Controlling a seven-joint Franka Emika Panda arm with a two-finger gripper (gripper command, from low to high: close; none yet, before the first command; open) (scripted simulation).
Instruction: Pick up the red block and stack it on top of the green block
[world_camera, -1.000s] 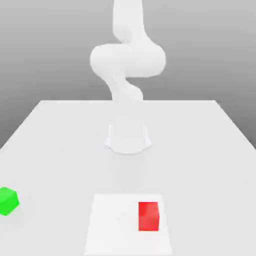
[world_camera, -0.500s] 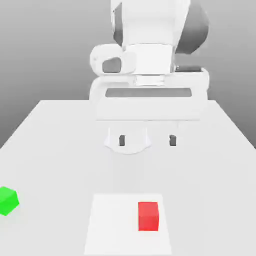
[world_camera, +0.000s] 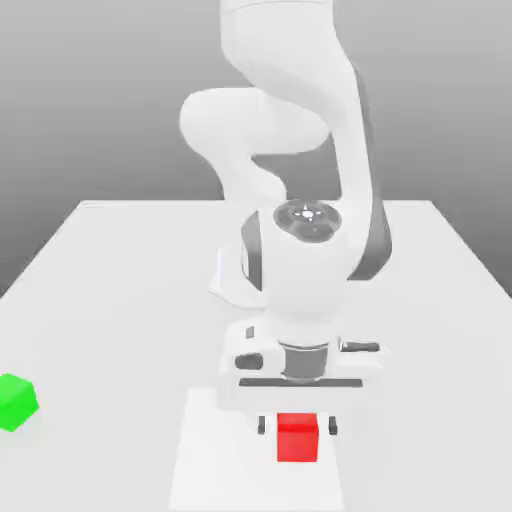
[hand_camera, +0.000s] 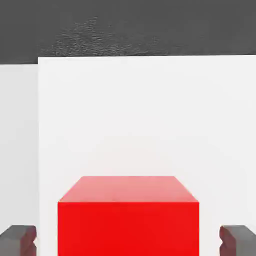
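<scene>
The red block (world_camera: 297, 438) rests on a white square patch (world_camera: 215, 455) near the table's front edge. My gripper (world_camera: 297, 426) has come straight down over it and is open. One dark finger (world_camera: 262, 426) stands on each side of the cube, with a small gap to each face. In the hand view the red block (hand_camera: 128, 215) sits between the fingertips (hand_camera: 17, 240), and bare white shows between them and the cube. The green block (world_camera: 17, 402) lies apart at the exterior view's far left, on the table.
The arm's round base (world_camera: 232, 280) stands at mid-table behind the hand. The pale grey table (world_camera: 110, 290) stretches wide on both sides, and its edge runs close beside the green block.
The hand has dropped from high above the table down to the red block, so its fingers now straddle the cube. Neither block has moved.
</scene>
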